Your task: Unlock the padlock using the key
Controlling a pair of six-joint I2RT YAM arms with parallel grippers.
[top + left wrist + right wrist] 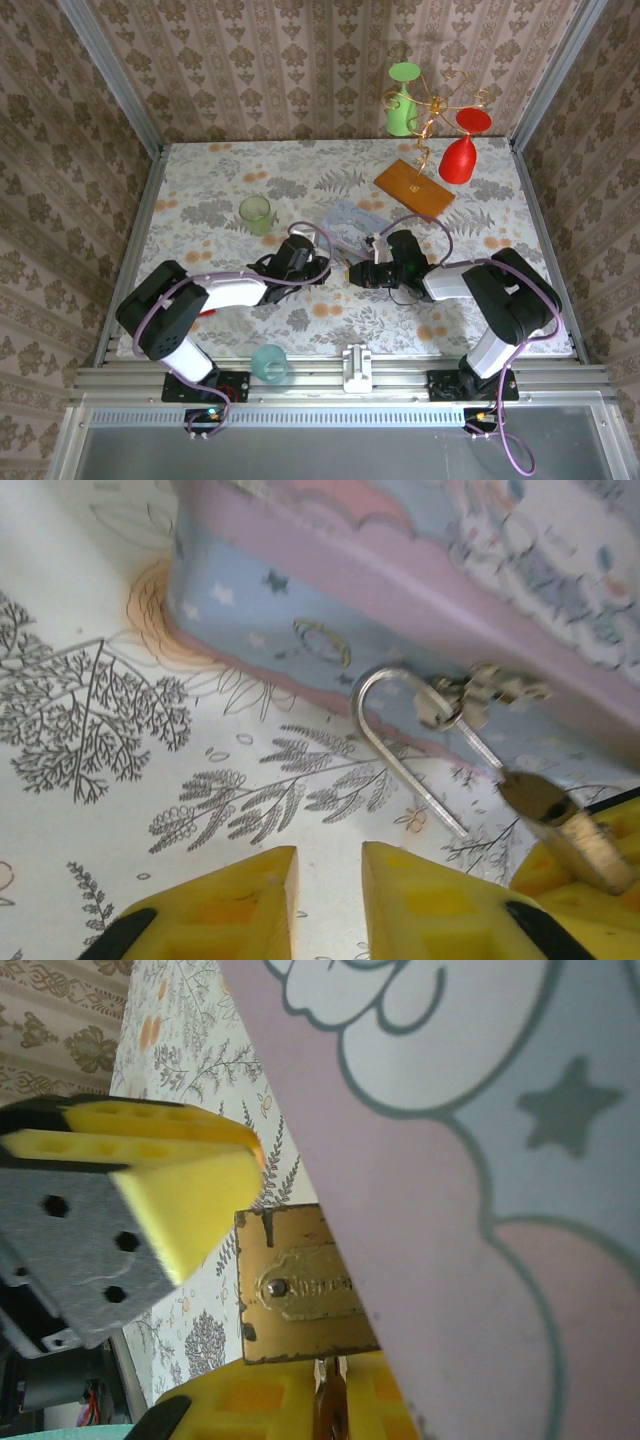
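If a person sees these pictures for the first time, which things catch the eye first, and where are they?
In the left wrist view, the padlock hangs by its thin shackle from the latch of the pale blue patterned box, above yellow jaws. From above, the green cup and the red cup hang on a gold wire stand at the far right.

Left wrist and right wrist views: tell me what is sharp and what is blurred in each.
Left wrist view: the shackle and the leaf-print tablecloth are fairly sharp; the yellow fingers at the bottom edge and the box's top go soft. Right wrist view: the padlock body is sharp enough to show its embossed plate, while the near yellow finger is blurred.
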